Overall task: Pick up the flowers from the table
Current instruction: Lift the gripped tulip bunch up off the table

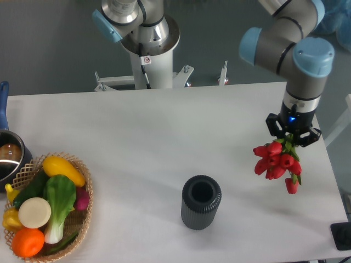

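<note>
A bunch of red tulips, the flowers, hangs below my gripper over the right part of the white table. The red heads point down and toward the camera, and a few green leaves show among them. The stems run up into the gripper, which is shut on them, and the fingers hide most of their length. The flowers look lifted off the tabletop.
A dark ribbed cylindrical vase stands upright at the front middle. A wicker basket with vegetables sits at the front left, beside a pot at the left edge. The robot base stands behind the table.
</note>
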Action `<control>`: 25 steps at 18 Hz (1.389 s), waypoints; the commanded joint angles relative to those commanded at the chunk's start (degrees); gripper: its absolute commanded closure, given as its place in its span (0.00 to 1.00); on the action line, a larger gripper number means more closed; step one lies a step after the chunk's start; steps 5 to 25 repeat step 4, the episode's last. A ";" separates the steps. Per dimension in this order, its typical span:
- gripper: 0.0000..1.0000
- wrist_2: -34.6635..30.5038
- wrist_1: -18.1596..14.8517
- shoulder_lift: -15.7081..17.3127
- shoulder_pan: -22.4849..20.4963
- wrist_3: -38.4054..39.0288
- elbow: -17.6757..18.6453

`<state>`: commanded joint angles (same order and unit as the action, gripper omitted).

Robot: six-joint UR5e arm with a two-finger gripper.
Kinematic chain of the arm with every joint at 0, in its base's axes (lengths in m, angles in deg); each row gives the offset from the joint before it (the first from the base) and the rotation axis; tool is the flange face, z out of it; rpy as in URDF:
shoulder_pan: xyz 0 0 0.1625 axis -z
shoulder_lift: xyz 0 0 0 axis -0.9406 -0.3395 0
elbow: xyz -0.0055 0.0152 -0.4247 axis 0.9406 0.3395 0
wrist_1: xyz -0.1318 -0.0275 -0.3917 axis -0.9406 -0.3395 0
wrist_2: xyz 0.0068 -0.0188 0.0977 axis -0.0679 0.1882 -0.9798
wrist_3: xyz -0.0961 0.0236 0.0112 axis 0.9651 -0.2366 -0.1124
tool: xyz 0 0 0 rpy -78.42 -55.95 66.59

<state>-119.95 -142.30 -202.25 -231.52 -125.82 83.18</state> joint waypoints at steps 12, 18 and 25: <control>1.00 -1.49 -0.80 -0.44 0.00 -0.26 -0.44; 1.00 -1.49 -0.80 -0.44 0.00 -0.26 -0.44; 1.00 -1.49 -0.80 -0.44 0.00 -0.26 -0.44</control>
